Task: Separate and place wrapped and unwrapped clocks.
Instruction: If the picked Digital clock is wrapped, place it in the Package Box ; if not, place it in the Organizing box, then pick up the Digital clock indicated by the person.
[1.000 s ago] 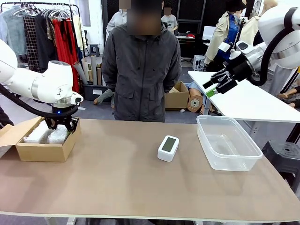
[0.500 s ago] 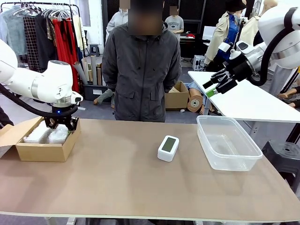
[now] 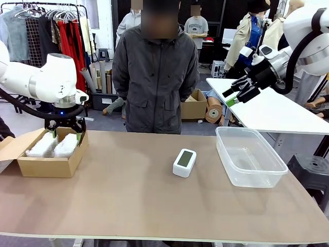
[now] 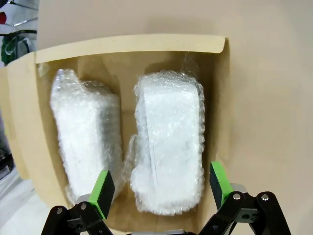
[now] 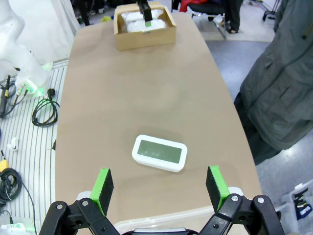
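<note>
The bare clock lies flat and screen-up in the middle of the worktop, well apart from both containers. It is probably left there because it is the one item not yet sorted. Its grey-green screen is blank, and in the right wrist view no brand or lettering can be read on its white casing.

To its right, near the worktop's edge, stands a clear plastic tub with nothing in it. By its emptiness and position I judge it to be the place meant for the unwrapped clock.

At the left end sits an open cardboard box. A wrapped clock and a second wrapped clock lie in it side by side and lengthwise, with a narrow gap along most of their inner edges, so the wrapped half of the sorting looks done. No label shows through the bubble wrap, and the box walls carry no print.

The left pincer hangs just above the box, spread wide and holding nothing, with its green pads straddling the nearer bundle's end in its own wrist view.

The right pincer is raised high over the tub's far side. It is wide and empty and aimed down at the bare clock, well placed for the next pick.

A person in a dark jacket stands at the far edge.
</note>
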Available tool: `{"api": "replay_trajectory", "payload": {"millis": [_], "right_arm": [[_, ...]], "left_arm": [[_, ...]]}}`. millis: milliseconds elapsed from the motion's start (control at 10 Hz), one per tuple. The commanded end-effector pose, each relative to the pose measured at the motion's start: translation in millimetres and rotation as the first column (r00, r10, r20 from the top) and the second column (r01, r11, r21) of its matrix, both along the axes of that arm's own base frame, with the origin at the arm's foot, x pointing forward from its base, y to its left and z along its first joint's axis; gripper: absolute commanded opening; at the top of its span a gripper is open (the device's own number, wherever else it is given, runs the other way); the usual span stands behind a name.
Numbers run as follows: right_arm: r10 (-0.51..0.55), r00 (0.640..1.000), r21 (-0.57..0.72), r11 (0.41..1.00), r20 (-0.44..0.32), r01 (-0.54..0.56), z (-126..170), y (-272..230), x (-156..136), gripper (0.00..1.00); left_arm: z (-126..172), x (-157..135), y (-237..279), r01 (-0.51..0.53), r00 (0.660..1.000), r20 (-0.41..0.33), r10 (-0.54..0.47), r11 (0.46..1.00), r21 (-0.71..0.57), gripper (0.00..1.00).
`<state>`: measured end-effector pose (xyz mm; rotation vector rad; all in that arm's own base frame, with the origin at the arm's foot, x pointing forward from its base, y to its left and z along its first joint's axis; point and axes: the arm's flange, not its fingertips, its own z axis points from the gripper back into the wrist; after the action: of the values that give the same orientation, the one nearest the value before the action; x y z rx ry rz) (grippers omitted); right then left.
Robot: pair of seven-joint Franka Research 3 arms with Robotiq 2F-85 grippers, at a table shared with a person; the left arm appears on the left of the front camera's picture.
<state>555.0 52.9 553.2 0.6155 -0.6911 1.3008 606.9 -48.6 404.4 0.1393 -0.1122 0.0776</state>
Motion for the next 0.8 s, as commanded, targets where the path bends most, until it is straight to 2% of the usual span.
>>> {"api": "replay_trajectory", "payload": {"millis": [0,200,300,400,700], "right_arm": [[-0.002,1.0,-0.001,1.0,0.007,0.002,1.9,0.4,0.3,1.0],[-0.002,1.0,-0.001,1.0,0.007,0.002,1.9,0.4,0.3,1.0],[-0.002,1.0,-0.001,1.0,0.007,0.002,1.9,0.4,0.3,1.0],[-0.002,1.0,-0.001,1.0,0.007,0.002,1.9,0.4,0.3,1.0],[-0.002,1.0,-0.001,1.0,0.007,0.002,1.9,0.4,0.3,1.0]], "left_arm": [[14.1,-14.9,-4.2,-0.016,1.0,-0.001,0.016,1.0,-0.025,1.0],[27.4,-19.6,-3.9,-0.012,1.0,0.0,0.012,1.0,-0.028,1.0],[28.1,-20.0,-3.0,-0.044,0.999,-0.017,0.044,0.998,-0.035,1.0],[28.4,-11.0,-5.5,-0.004,1.0,0.009,0.004,1.0,-0.012,1.0],[28.4,-11.0,-5.5,-0.004,1.0,0.009,0.004,1.0,-0.012,1.0]]}}
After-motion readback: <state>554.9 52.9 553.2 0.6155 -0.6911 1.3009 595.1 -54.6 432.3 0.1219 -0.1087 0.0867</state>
